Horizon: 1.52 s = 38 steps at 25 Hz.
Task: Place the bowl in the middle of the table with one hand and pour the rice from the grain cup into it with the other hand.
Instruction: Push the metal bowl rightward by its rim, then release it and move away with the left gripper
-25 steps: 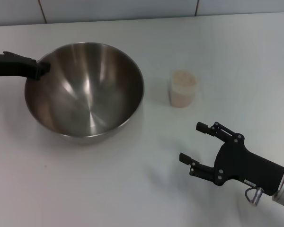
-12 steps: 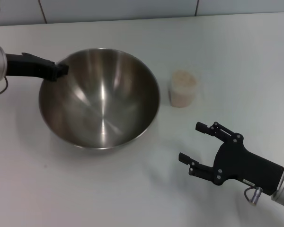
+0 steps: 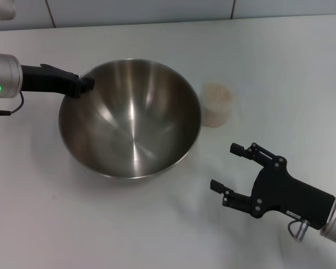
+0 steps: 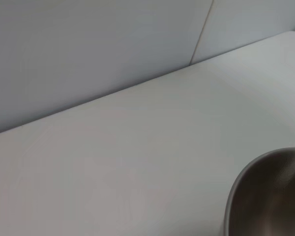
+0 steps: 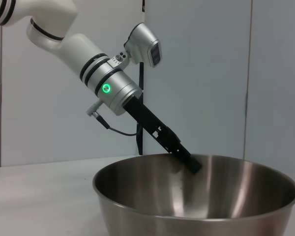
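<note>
The large steel bowl sits left of centre on the white table. My left gripper is shut on the bowl's far left rim. The right wrist view shows the bowl with the left gripper clamped over its rim. Part of the bowl's rim shows in the left wrist view. The clear grain cup, full of pale rice, stands upright just right of the bowl, close to its rim. My right gripper is open and empty, near the front right, apart from the cup.
A tiled wall runs along the table's far edge. The table surface in front of the bowl and to the far right of the cup is bare white.
My left gripper has moved the bowl to the right, from the table's left side to close beside the cup. The right gripper and the cup have stayed in place.
</note>
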Motion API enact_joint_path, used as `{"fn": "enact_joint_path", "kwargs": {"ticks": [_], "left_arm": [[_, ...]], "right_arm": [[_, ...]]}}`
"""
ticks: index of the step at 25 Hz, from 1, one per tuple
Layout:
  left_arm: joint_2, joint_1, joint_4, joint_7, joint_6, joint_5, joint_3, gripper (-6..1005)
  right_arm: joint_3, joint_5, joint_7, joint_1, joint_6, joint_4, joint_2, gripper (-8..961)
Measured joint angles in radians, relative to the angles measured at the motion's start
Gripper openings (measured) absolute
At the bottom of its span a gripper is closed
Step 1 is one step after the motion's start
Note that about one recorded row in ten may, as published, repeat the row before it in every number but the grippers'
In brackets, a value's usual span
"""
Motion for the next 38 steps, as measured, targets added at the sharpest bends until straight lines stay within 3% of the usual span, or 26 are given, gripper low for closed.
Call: {"fn": "enact_joint_path", "kwargs": {"ticks": [14, 21, 26, 29, 32, 33, 36, 38], "left_arm": [[-0.001, -0.002, -0.047, 0.032, -0.007, -0.043, 0.0, 90], [0.001, 0.001, -0.036, 0.036, 0.018, -0.078, 0.001, 222], [0.003, 0.018, 0.033, 0.042, 0.086, -0.111, -0.004, 333], [0.003, 0.068, 0.134, 0.082, 0.131, -0.175, 0.0, 439], [0.004, 0.181, 0.25, 0.221, 0.18, -0.344, 0.003, 555], [0.004, 0.181, 0.25, 0.221, 0.18, -0.344, 0.003, 601], [0.007, 0.278, 0.278, 0.391, 0.209, -0.484, -0.004, 740], [0.008, 0.34, 0.271, 0.545, 0.249, -0.568, -0.006, 771]], "right_arm": [[0.0, 0.0, 0.0, 0.0, 0.0, 0.0, 0.0, 826], [0.0, 0.0, 0.0, 0.0, 0.0, 0.0, 0.0, 826], [0.0, 0.0, 0.0, 0.0, 0.0, 0.0, 0.0, 825], [0.0, 0.001, 0.0, -0.001, 0.0, 0.0, 0.0, 825], [0.003, 0.003, 0.0, 0.0, 0.001, 0.0, 0.0, 825], [0.003, 0.003, 0.0, 0.0, 0.001, 0.0, 0.0, 826], [0.005, 0.003, 0.0, 0.0, 0.003, 0.0, 0.0, 826], [0.007, 0.004, 0.0, 0.0, 0.003, 0.0, 0.0, 826]]}}
